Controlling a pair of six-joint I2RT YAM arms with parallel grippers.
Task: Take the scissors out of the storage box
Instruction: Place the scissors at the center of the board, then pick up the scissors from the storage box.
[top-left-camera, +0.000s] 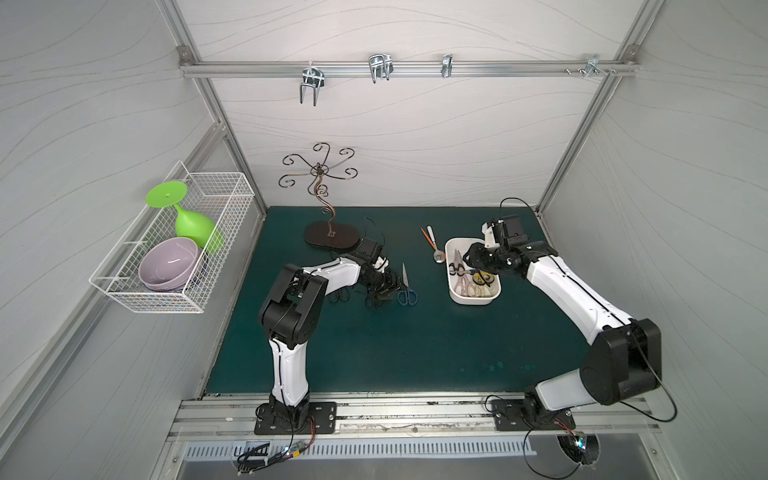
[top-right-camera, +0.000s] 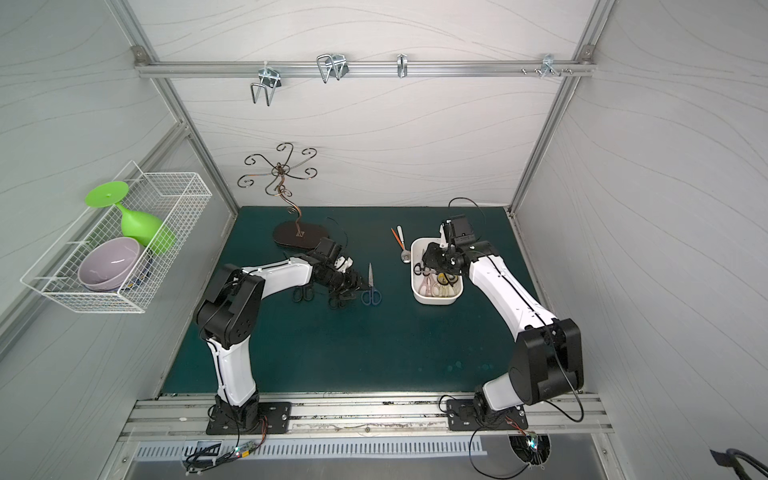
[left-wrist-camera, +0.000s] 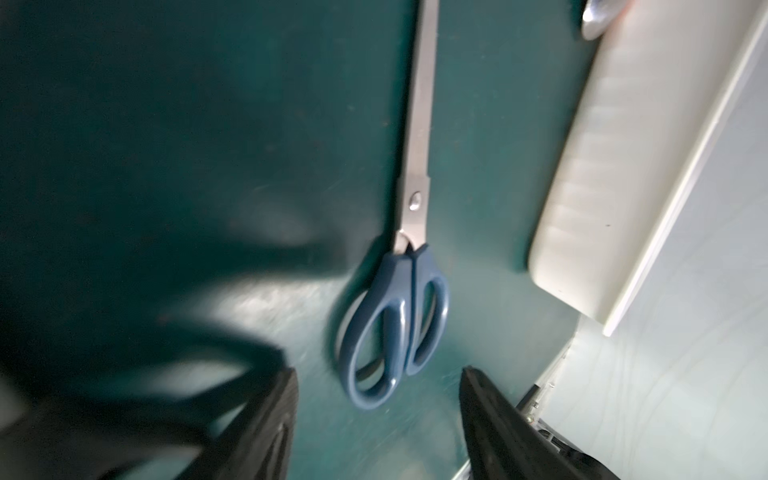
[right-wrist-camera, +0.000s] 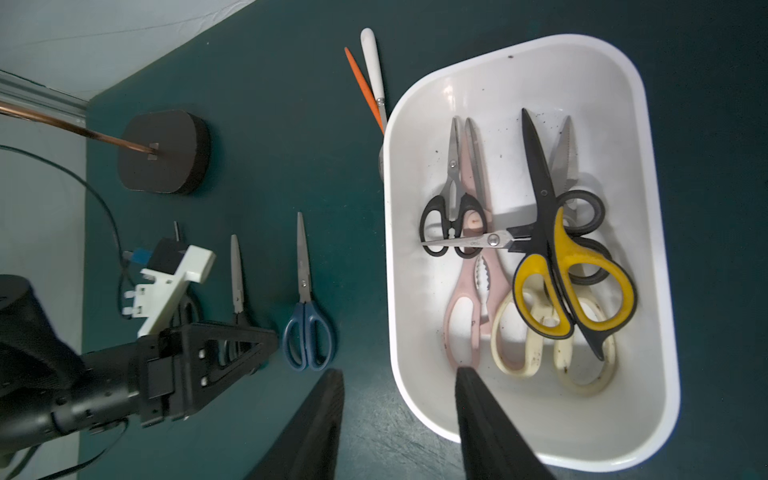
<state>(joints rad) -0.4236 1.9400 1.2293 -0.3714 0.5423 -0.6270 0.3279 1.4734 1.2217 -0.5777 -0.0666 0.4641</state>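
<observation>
Five scissors (right-wrist-camera: 492, 240) are lying in the box (right-wrist-camera: 540, 79), the blue pair (left-wrist-camera: 409, 199) out on the mat (right-wrist-camera: 291, 124) before the open, empty left gripper (left-wrist-camera: 377, 372). The right gripper (right-wrist-camera: 398, 371), also open, is being held over the box; the top yellow pair (right-wrist-camera: 571, 249) is probably to be lifted next.

- Both top views were aimed down from high above the storage box (top-left-camera: 473, 300), sharing the whole scene.
- It was seen closely by both wrist views.

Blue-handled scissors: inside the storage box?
No, the blue-handled scissors lie flat on the green mat, outside the storage box and apart from its wall.
</observation>
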